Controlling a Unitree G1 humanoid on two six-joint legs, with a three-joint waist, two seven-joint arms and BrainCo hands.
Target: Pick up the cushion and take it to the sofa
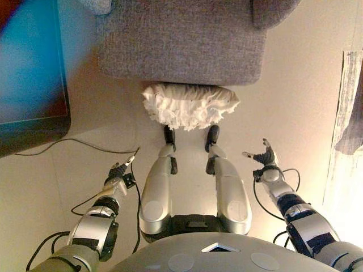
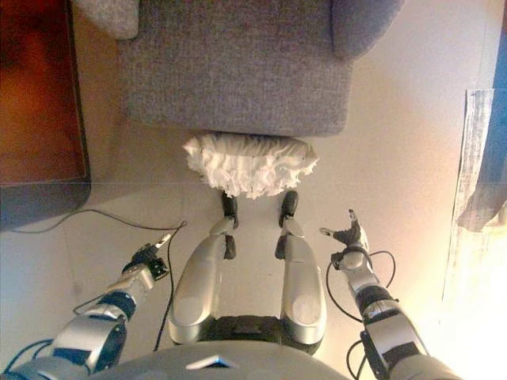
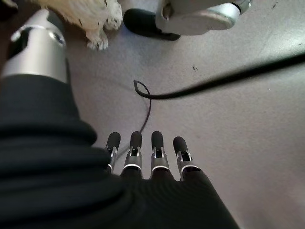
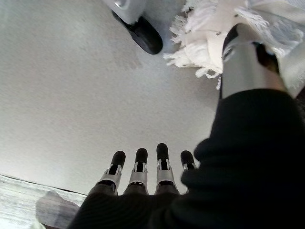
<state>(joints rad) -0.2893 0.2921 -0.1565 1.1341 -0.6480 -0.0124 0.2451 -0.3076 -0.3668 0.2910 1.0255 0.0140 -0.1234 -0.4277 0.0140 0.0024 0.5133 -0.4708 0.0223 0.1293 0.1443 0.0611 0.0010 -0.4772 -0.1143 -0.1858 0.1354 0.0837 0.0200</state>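
White frilly cushion on the floor, touching the grey sofa front edge.
Left robot hand and right robot hand hang fingers straight, empty, well apart from it; wrist views show bare floor under each, and both eye views catch the panel, blue only in the left.

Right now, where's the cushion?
The white fringed cushion lies on the floor, centre of the eye views, against the grey sofa's front edge, in neither hand.

Cushion white, shaggy ruffled fringe. Sofa grey, flecked weave. Floor plain beige. Rug pale grey, streaked.
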